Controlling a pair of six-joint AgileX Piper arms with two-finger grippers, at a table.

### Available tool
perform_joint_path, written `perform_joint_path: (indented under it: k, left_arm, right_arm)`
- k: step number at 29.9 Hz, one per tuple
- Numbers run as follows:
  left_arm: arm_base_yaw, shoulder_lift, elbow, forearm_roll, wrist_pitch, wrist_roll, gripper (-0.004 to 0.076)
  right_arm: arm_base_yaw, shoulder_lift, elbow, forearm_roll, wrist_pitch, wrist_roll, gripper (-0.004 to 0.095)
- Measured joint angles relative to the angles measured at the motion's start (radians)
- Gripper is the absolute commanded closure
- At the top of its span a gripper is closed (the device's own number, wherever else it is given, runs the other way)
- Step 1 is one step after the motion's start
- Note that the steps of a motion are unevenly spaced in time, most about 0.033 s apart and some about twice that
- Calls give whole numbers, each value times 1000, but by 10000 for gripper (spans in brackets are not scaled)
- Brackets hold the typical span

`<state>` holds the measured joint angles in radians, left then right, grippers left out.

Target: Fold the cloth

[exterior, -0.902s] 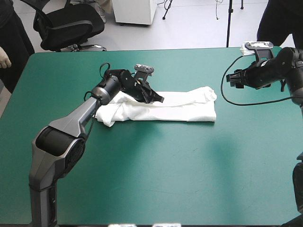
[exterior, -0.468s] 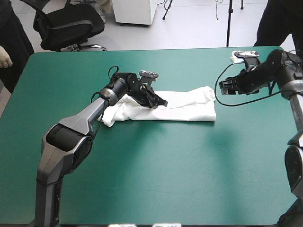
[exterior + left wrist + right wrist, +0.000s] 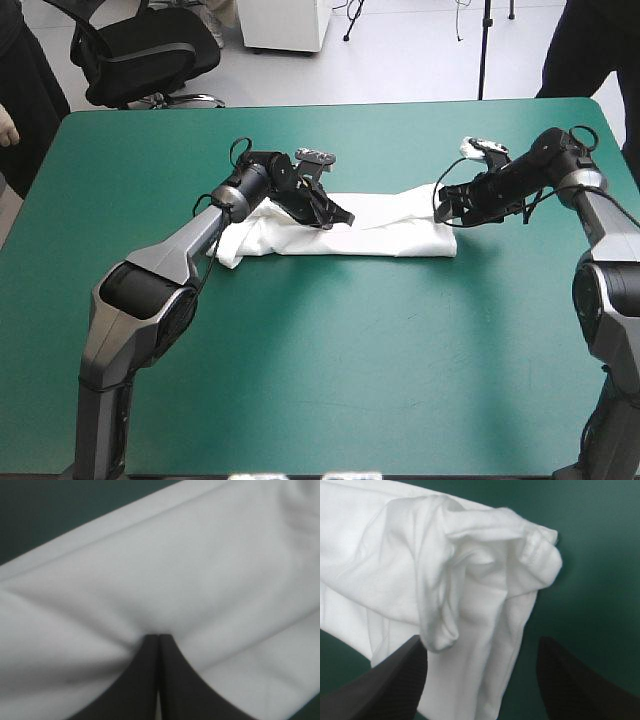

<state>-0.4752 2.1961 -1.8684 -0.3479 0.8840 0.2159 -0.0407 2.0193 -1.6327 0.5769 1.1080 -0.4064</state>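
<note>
The right gripper (image 3: 447, 205) has swung in from near the table's far right corner and now hangs at the right end of the white short-sleeved T-shirt (image 3: 385, 228). The left gripper (image 3: 335, 215) has barely shifted since just before. The T-shirt lies folded into a long band across the far middle of the teal-green table cover (image 3: 340, 380).

In the left wrist view the left gripper (image 3: 159, 639) has its black fingers (image 3: 140, 680) pressed together in one pointed arch. The T-shirt (image 3: 180, 570) puckers into creases at their tip.

In the right wrist view the right gripper (image 3: 481, 647) has its black fingers (image 3: 385, 690) spread wide. The rumpled, hemmed end of the T-shirt (image 3: 445, 555) lies ahead of them and reaches down between them. Whether either finger touches the fabric cannot be told.

From above, the left arm hides part of the T-shirt's left end, and the left fingertips cannot be made out against the fabric. In the left wrist view white fabric fills nearly everything, with only a dark strip of the cover at the edge.
</note>
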Motion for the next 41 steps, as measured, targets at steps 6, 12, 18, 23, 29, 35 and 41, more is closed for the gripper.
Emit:
perform_joint_path:
  k: [6, 12, 18, 23, 29, 35, 41]
  left_arm:
    - [0, 1, 0, 3, 1, 0, 741]
    - [0, 1, 0, 3, 1, 1, 741]
    - [0, 1, 0, 7, 1, 2, 741]
    - [0, 1, 0, 11, 2, 2, 741]
    - [0, 1, 0, 12, 2, 2, 741]
    - [0, 1, -1, 12, 4, 3, 741]
    - [0, 1, -1, 12, 4, 3, 741]
  right_arm:
    - [1, 55, -1, 44, -5, -7, 312]
    - [16, 68, -8, 56, -5, -13, 349]
    - [53, 90, -16, 76, -7, -17, 595]
    - [61, 106, -20, 82, -7, -13, 902]
    - [61, 111, -22, 86, -7, -9, 921]
    - [66, 114, -76, 66, 43, -9, 921]
    - [72, 71, -192, 93, 99, -9, 921]
